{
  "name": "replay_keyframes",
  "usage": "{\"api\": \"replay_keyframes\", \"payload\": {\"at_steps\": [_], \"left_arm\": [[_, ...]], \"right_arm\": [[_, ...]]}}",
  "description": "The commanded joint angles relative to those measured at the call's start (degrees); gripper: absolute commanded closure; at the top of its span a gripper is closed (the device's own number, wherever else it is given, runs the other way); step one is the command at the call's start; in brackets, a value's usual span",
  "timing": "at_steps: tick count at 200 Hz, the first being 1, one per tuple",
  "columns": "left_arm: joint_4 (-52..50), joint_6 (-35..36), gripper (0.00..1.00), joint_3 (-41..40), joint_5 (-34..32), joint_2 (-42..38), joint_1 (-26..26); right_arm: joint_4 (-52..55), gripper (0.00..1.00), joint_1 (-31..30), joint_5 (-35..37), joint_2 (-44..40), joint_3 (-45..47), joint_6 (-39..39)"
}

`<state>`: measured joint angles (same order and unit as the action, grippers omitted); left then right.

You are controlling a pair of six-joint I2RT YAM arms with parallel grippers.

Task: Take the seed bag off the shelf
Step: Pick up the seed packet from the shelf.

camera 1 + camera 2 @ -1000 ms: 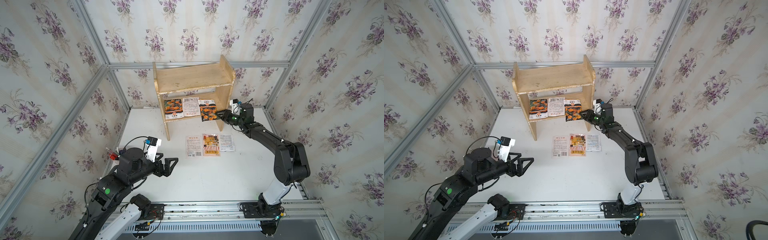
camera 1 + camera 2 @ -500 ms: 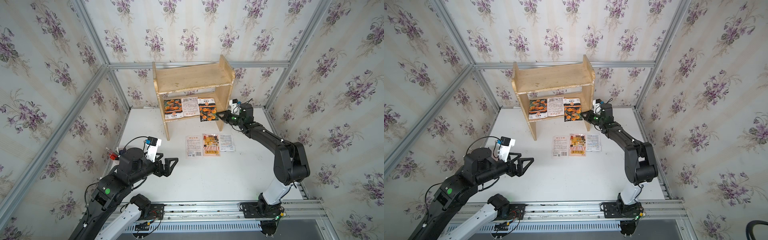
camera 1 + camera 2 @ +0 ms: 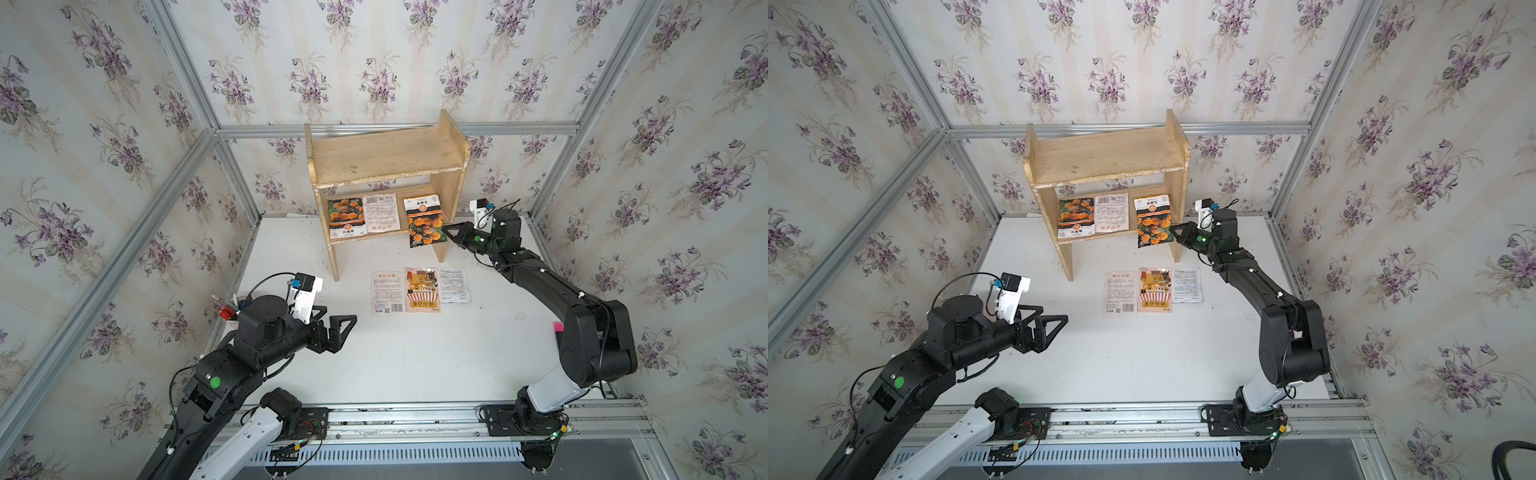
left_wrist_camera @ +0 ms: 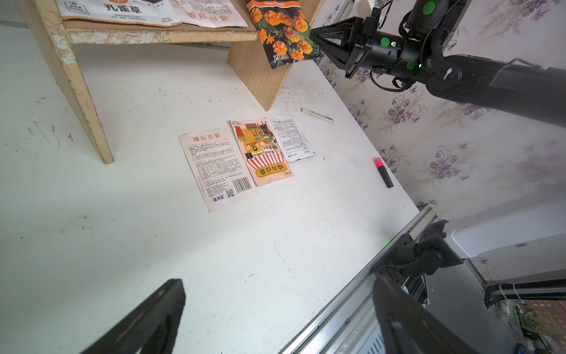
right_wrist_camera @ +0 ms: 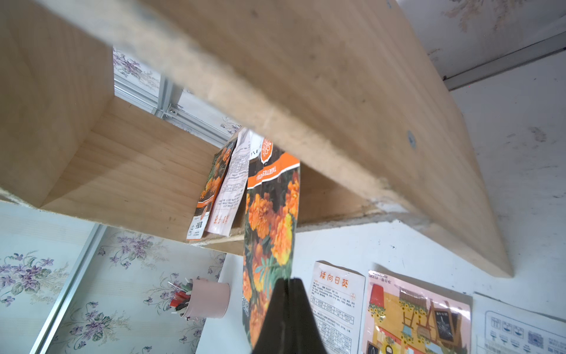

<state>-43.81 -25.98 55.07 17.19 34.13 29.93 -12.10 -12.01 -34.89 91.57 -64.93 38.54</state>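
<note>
Our right gripper (image 3: 444,228) pinches the seed bag (image 3: 424,224), perhaps only thinly. Snagging the shelf (image 3: 386,160) could pull it free.

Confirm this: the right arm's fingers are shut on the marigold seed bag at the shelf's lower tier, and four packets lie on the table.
Three packets, not four, lie on the table, as both top views show. Otherwise right: the right arm's fingers are shut on the marigold seed bag at the shelf's lower tier.
</note>
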Motion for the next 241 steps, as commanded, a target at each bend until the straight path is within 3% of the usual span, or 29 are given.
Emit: {"api": "replay_keyframes", "payload": {"at_steps": [1, 158, 241], "left_arm": [[4.53, -1.5, 0.0, -0.63, 1.66, 0.32, -0.05], [31.69, -13.0, 0.0, -12.45, 10.95, 4.62, -0.05], [50.85, -20.59, 0.0, -16.31, 14.82, 4.56, -0.05]], "right_arm": [[1.2, 1.0, -0.03, 0.09, -2.55, 1.38, -2.18], [10.52, 1.0, -2.77, -3.96, -29.81, 14.62, -4.73], [3.41, 1.0, -9.58, -8.41, -44.48, 20.35, 7.31]]}}
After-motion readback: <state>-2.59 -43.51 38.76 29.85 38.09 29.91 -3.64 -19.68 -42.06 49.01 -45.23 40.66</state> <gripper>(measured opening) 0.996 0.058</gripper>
